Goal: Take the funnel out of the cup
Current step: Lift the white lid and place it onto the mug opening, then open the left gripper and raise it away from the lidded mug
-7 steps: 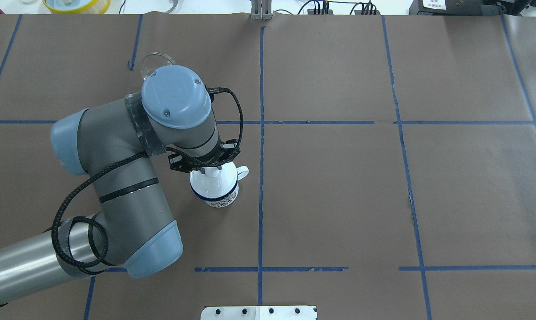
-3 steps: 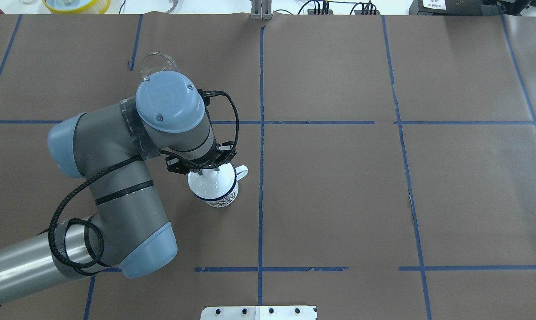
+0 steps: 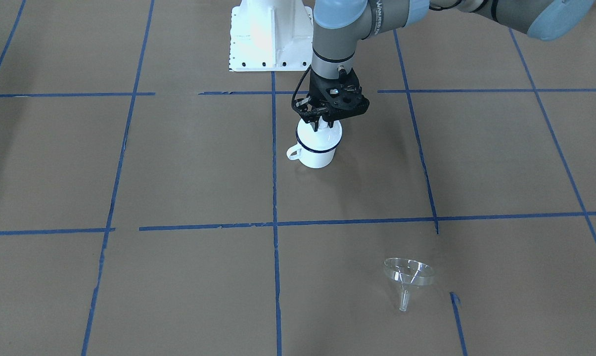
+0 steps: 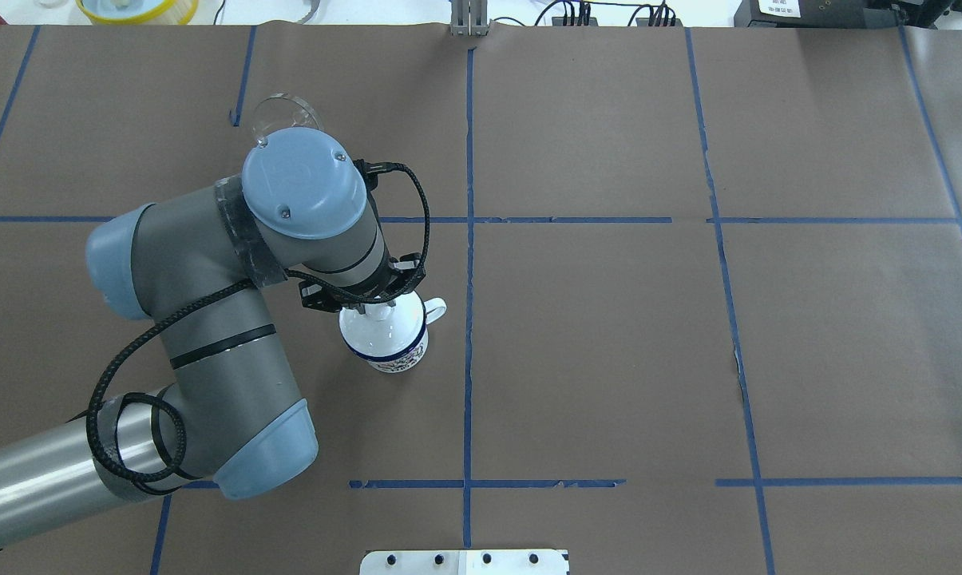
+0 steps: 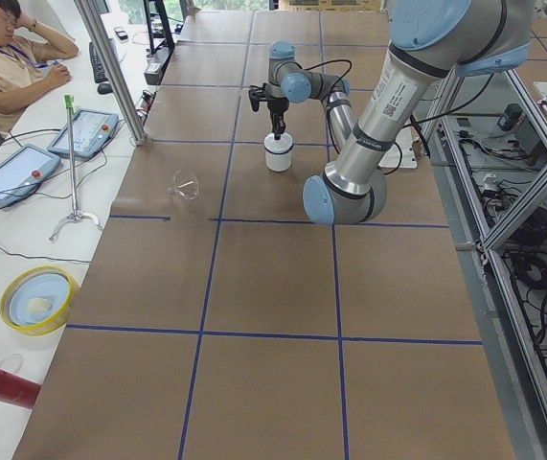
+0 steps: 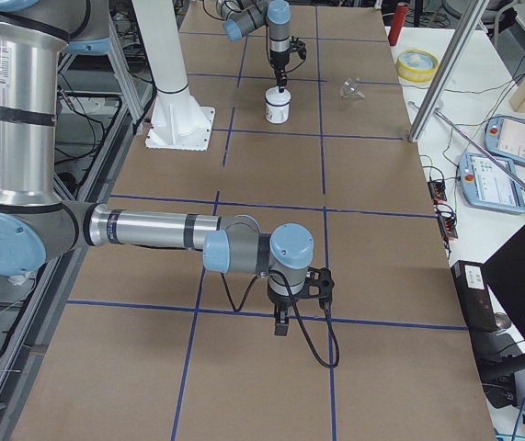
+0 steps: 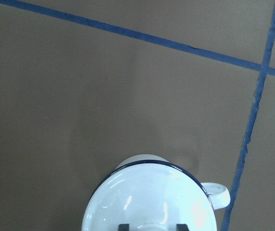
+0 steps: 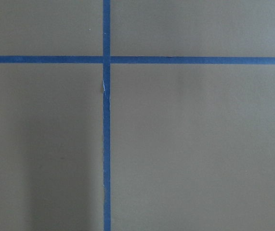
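Note:
The clear funnel [image 3: 409, 273] lies on its side on the brown table, far from the cup; it also shows in the overhead view [image 4: 281, 112], half behind my left arm. The cup [image 3: 317, 154], a white mug with a dark blue rim, stands upright near the middle line [image 4: 390, 351]. A white knobbed lid [image 7: 147, 197] sits on its mouth. My left gripper [image 3: 322, 124] hangs straight above the cup, and its fingers [image 7: 124, 226] close on the lid's knob. My right gripper [image 6: 281, 327] shows only in the exterior right view, so I cannot tell whether it is open or shut.
Blue tape lines [image 4: 469, 239] cross the brown paper. The white robot base plate [image 3: 270, 37] stands behind the cup. A yellow-rimmed dish [image 5: 35, 297] and a red cylinder [image 5: 0, 385] lie off the table's end. An operator [image 5: 5, 57] sits nearby.
My left arm's wrist has shifted a little to the left over the cup in the overhead view. The cup, the lid and the funnel have stayed in place.

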